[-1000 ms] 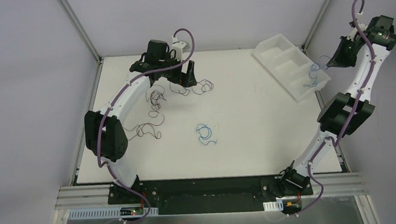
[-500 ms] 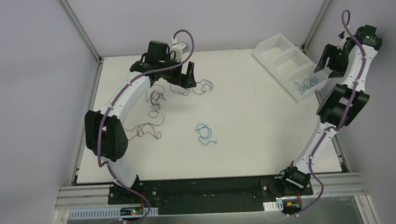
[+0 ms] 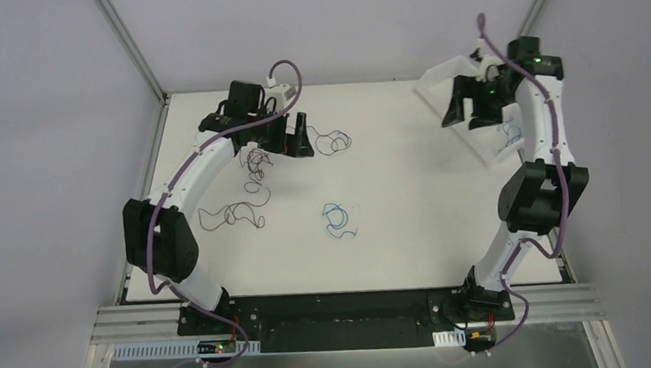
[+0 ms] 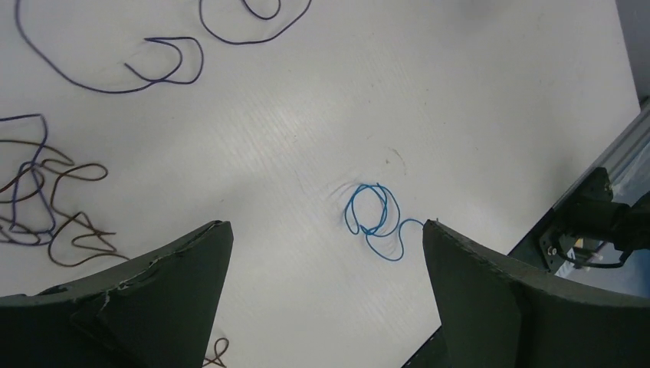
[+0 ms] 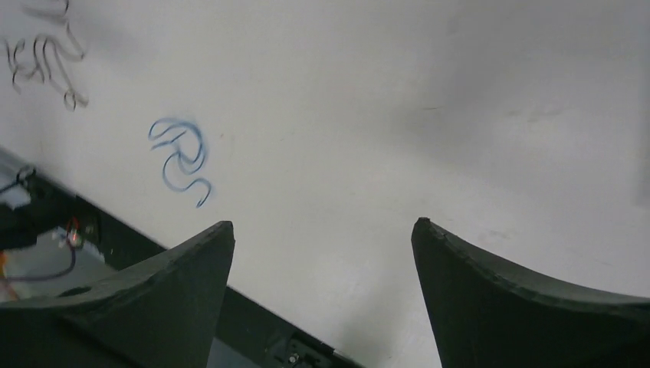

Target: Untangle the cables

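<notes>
A bright blue cable (image 3: 338, 220) lies coiled near the table's middle; it also shows in the left wrist view (image 4: 375, 218) and the right wrist view (image 5: 180, 161). Dark curly cables lie at the back left: one loose (image 3: 335, 140), a tangle (image 3: 256, 163) and a long one (image 3: 233, 215). My left gripper (image 3: 295, 140) hovers between the tangle and the loose one, open and empty (image 4: 326, 226). Another blue cable (image 3: 509, 132) rests in the white tray (image 3: 433, 81). My right gripper (image 3: 464, 109) hangs over that tray, open and empty (image 5: 322, 224).
The tray stands slanted at the back right corner. Metal frame posts (image 3: 131, 46) rise at the back corners. The black base rail (image 3: 348, 308) runs along the near edge and shows in the right wrist view (image 5: 253, 322).
My right gripper opened and let a blue cable fall into the tray, then swung left over the tray. The left arm shifted slightly left.
</notes>
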`<action>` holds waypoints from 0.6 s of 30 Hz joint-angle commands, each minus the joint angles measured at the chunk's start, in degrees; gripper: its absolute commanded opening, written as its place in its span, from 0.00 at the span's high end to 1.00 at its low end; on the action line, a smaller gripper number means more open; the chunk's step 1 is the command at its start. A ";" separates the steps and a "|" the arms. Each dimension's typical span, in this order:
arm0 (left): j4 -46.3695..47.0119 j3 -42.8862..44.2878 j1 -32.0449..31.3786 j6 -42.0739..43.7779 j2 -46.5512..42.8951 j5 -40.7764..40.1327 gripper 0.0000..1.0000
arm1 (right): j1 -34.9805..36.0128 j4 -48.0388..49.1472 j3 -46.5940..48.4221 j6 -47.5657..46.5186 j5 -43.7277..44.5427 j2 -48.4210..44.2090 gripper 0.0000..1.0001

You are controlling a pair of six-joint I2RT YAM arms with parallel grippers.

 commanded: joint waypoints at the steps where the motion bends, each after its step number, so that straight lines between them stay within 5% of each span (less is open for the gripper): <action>1: -0.71 -3.99 5.36 -4.37 -9.26 3.73 0.01 | 12.61 3.36 -14.98 -0.69 -4.13 -7.41 0.10; 8: -5.19 -11.28 11.22 -3.36 -17.42 4.22 0.01 | 31.92 15.53 -29.66 -0.34 -2.09 -11.18 0.08; 18: -6.51 -16.98 17.31 -6.81 -21.45 7.03 0.01 | 48.47 30.97 -27.42 0.15 6.59 0.84 0.07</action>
